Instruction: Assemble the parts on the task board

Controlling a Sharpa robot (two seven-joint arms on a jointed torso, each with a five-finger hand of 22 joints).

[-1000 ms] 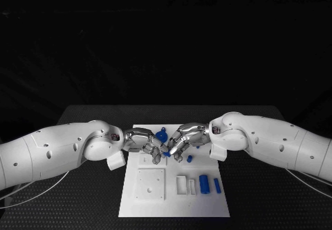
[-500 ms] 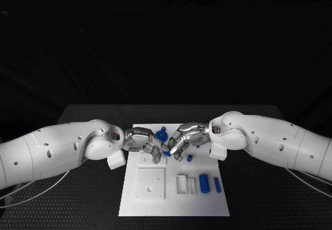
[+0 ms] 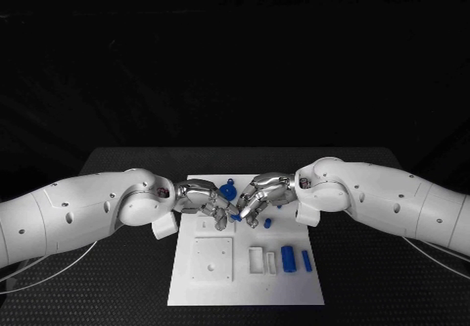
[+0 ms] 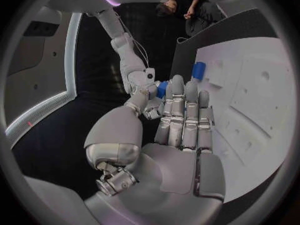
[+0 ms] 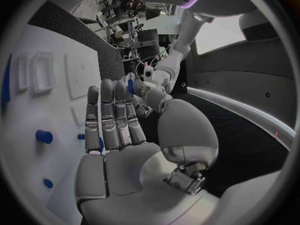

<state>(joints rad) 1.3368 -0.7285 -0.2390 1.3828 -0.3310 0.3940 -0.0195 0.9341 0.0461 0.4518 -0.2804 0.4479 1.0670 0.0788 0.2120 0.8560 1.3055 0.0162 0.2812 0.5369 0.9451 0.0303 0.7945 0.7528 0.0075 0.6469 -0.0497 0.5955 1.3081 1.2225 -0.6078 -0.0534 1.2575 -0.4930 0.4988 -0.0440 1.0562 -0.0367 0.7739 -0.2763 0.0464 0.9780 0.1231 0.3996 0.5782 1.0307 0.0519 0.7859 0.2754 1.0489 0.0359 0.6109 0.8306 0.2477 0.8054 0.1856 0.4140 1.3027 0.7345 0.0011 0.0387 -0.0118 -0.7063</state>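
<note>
2 hands, left [image 3: 201, 201] and right [image 3: 263, 195], fingers clamped together on 1 blue part [image 3: 235, 218].

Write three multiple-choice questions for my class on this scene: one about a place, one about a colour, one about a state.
1. Where do the two hands meet?
A. above the task board's far half
B. off the table
C. at the board's near edge

2. What colour are the two cylinders lying on the board's near right part?
A. red
B. blue
C. green

3. How do those cylinders lie?
A. stacked
B. standing in holes
C. flat, side by side

Answers: 1 A, the left hand and right hand converge over the task board far half. 2 B, the cylinders are blue. 3 C, both rest flat, untouched.
</note>
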